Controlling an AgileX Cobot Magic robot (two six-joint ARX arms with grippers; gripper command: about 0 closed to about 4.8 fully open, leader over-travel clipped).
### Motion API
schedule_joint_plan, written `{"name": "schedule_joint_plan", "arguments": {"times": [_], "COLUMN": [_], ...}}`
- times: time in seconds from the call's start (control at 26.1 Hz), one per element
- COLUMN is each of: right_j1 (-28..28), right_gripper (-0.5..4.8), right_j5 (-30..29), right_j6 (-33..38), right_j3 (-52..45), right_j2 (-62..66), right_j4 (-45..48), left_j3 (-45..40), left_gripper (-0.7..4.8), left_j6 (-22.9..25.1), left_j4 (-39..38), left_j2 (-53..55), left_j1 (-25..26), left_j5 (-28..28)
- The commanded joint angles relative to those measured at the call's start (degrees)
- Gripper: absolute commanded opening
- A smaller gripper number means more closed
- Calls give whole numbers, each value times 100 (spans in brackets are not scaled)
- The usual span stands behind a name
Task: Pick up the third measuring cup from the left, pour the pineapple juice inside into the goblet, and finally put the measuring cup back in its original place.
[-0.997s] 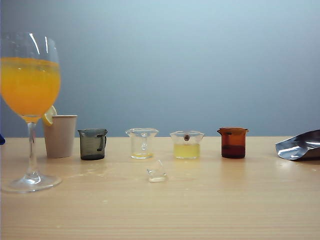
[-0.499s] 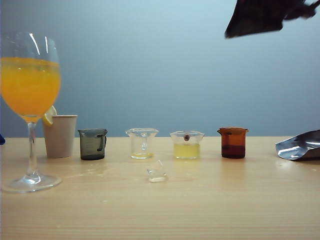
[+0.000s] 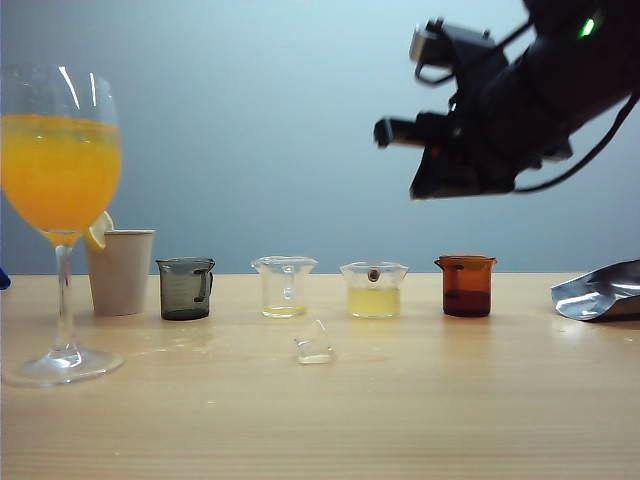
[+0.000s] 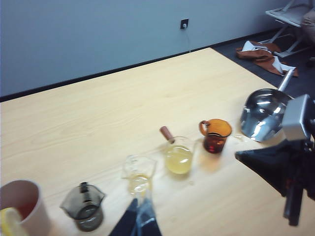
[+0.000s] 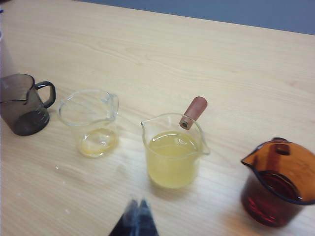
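Third measuring cup (image 3: 373,289) stands upright on the wooden table (image 3: 400,420), in a row of four small cups along the far side. It is a squat clear cup with a flared rim and a reddish-brown stub handle, and it holds pale yellow pineapple juice (image 3: 373,301) in its lower half. Just left of it is a narrower clear cup (image 3: 284,286) with a trace of yellow liquid, then a smoky grey cup (image 3: 186,288). To its right stands an amber cup (image 3: 465,285) with dark red liquid. Far left, the tall goblet (image 3: 60,220) holds deep orange liquid, with a white paper cup (image 3: 120,270) behind it. A shiny metal pan (image 3: 600,290) lies at the right edge.

Right end effector (image 5: 134,220) hangs in the air above and to the right of the third measuring cup, touching nothing, its fingertips pressed together. Left end effector (image 4: 139,220) hovers above the near side of the narrower clear cup, its tips also together, holding nothing.
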Motion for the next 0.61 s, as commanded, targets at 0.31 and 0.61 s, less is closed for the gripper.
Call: {"name": "schedule_joint_plan", "arguments": {"times": [0.31,0.61], "right_j1": [-13,-107], "right_gripper": [55,436], "right_j5": [11,9], "right_j6": [9,2], "right_j3": [37,168], "right_j2": [1694,2337], "right_j4": [1762,2208], "left_j3": [20,20], "left_gripper": [-5,-4], "left_j6": [520,697], "left_j4": [214,199], "left_j2": [61,63], "left_j1": [-2,-4], "left_j5": [-26,-59]}}
